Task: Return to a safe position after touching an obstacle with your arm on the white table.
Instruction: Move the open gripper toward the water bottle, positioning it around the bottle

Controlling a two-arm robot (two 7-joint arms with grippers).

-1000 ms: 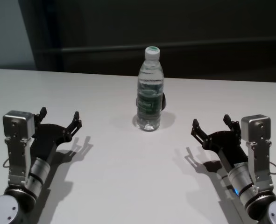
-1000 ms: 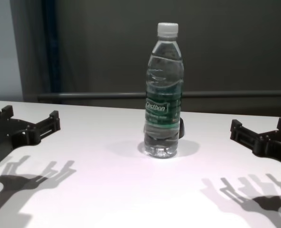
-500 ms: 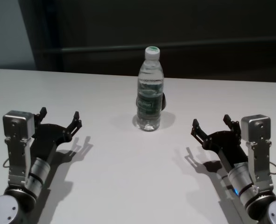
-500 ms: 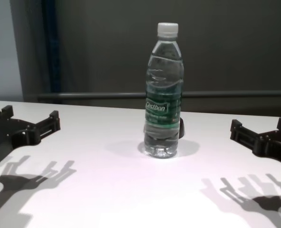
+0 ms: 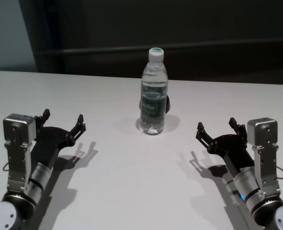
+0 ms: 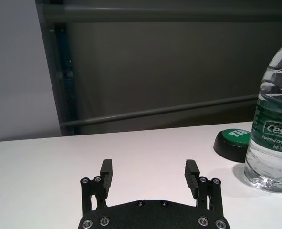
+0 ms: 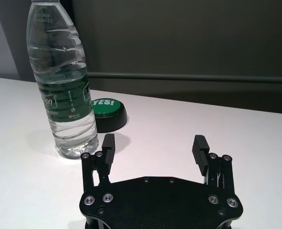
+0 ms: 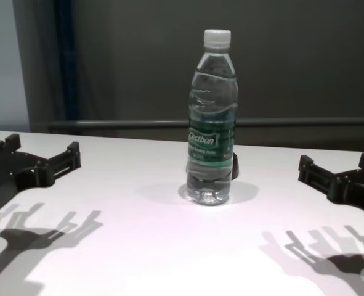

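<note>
The obstacle, a tall clear water bottle [image 5: 153,103] with a white cap and dark green label, stands upright near the far middle of the white table [image 5: 131,182]. It also shows in the chest view [image 8: 212,123] and in both wrist views [image 6: 274,138] [image 7: 64,95]. My left gripper [image 5: 63,117] hovers low over the table at the near left, open and empty, well apart from the bottle. My right gripper [image 5: 216,123] sits at the near right, also open and empty, clear of the bottle. Both sets of fingers point toward the far edge.
A low black dome with a green top [image 7: 107,112] lies on the table just behind the bottle, on its right side. A dark wall with a horizontal rail [image 8: 138,124] runs behind the table's far edge.
My left gripper has shifted slightly toward the middle of the table. The right arm and the bottle have not moved.
</note>
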